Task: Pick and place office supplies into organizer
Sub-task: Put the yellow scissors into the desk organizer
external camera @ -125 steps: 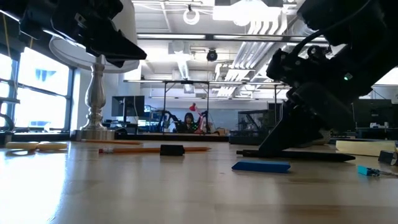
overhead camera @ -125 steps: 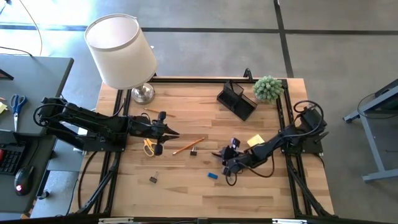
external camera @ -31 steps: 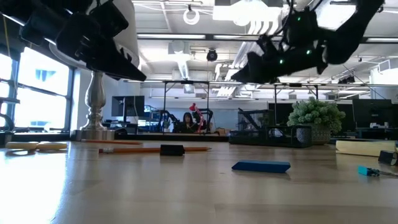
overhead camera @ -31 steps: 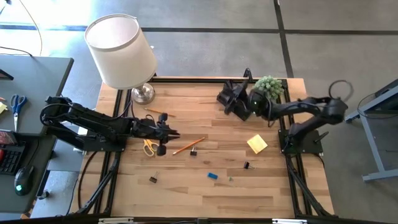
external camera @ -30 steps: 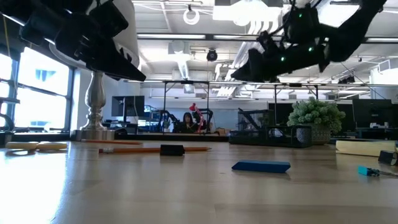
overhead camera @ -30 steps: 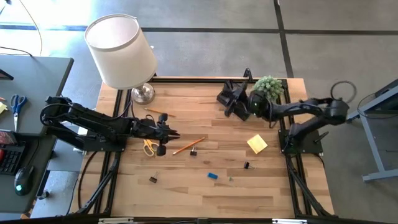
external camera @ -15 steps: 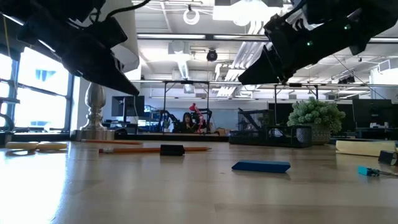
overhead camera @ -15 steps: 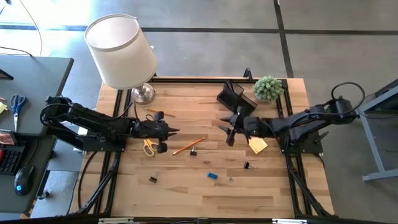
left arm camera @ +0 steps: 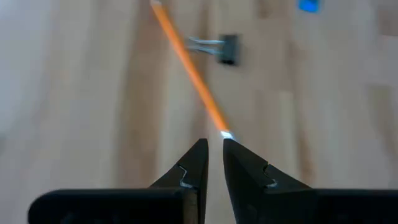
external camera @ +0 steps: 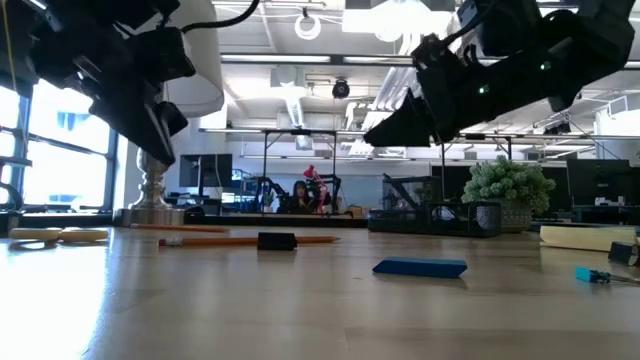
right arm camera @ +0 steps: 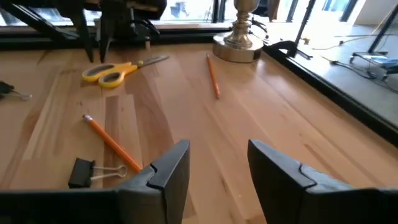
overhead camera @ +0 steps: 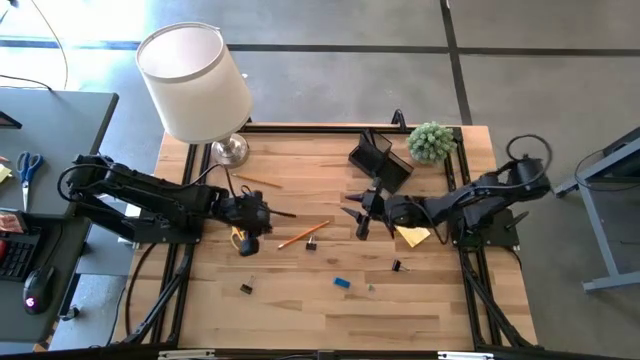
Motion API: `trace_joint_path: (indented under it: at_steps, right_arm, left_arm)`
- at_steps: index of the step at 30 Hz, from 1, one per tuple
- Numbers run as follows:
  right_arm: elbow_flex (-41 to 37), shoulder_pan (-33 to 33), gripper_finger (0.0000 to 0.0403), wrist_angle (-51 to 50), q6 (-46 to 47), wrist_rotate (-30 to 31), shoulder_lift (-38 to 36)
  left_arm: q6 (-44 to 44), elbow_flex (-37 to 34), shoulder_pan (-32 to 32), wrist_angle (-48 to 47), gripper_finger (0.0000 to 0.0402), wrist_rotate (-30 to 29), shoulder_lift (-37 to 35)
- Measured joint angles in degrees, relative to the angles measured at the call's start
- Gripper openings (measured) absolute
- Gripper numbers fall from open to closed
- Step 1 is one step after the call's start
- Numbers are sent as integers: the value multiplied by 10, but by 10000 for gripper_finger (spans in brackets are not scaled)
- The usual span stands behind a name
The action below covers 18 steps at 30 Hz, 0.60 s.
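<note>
The black organizer point(overhead camera: 380, 161) stands at the table's far right, next to a green plant point(overhead camera: 431, 141). An orange pencil point(overhead camera: 303, 233) and a black binder clip point(overhead camera: 311, 245) lie mid-table. Yellow-handled scissors point(right arm camera: 118, 71) lie flat under my left gripper point(overhead camera: 268, 214). That gripper slants down above the table, shut and holding nothing; the pencil's end point(left arm camera: 222, 132) shows just past its tips. My right gripper point(overhead camera: 355, 218) hovers open above mid-table, below the organizer in the high view, with nothing between its fingers point(right arm camera: 168, 165). A yellow sticky-note pad point(overhead camera: 413, 233) lies partly under the right arm.
A white-shaded lamp point(overhead camera: 195, 80) stands at the far left, with a second pencil point(overhead camera: 256, 180) near its base. A blue eraser point(overhead camera: 342, 283) and two small black clips point(overhead camera: 246, 289) point(overhead camera: 398, 266) lie toward the near edge. Bare wood stretches along the near side.
My right gripper has moved from mid-table toward the organizer, rising and staying open. My left gripper has tipped its fingers downward and moved lower. A black pen by my right gripper is gone from the table; nothing else there has moved.
</note>
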Motion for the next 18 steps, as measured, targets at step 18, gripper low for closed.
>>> trace_joint_path:
  at_steps: [18]
  right_arm:
    - [0, -43, 156, 243, -85, -75, 125]
  left_arm:
    - [89, 79, -8, -255, 40, 3, 13]
